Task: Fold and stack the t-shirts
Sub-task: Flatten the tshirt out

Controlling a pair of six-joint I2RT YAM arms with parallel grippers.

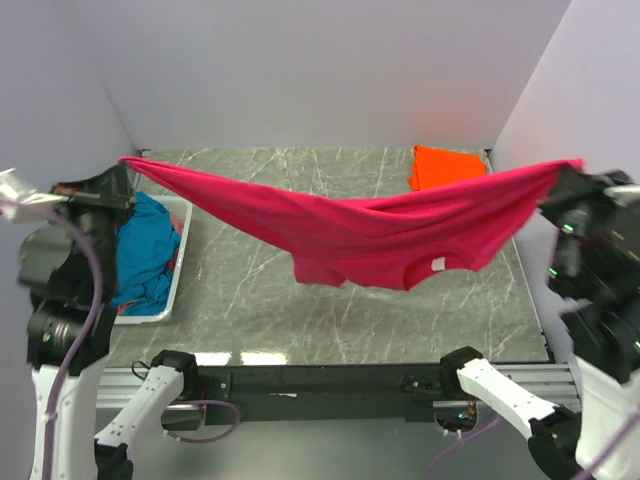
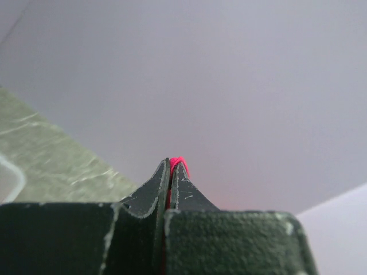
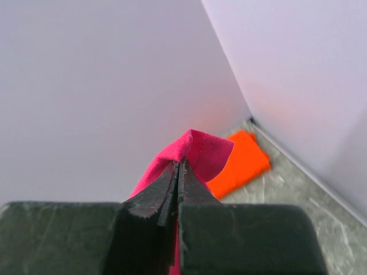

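Note:
The magenta-pink t-shirt (image 1: 350,225) hangs stretched in the air across the table, sagging in the middle, its neck label facing the camera. My left gripper (image 1: 122,172) is shut on its left end; a sliver of pink cloth (image 2: 177,161) shows between the closed fingertips (image 2: 172,163). My right gripper (image 1: 572,170) is shut on the right end, and the pink t-shirt's corner (image 3: 200,152) curls over the tips (image 3: 178,165). A folded orange t-shirt (image 1: 443,166) (image 3: 241,163) lies flat at the back right. The teal-blue t-shirt (image 1: 145,250) is crumpled in the basket at the left.
A white basket (image 1: 178,262) stands at the table's left edge, below my left arm. Pale walls close in the table at the back and on both sides. The marbled grey tabletop (image 1: 340,320) lies beneath the hanging shirt.

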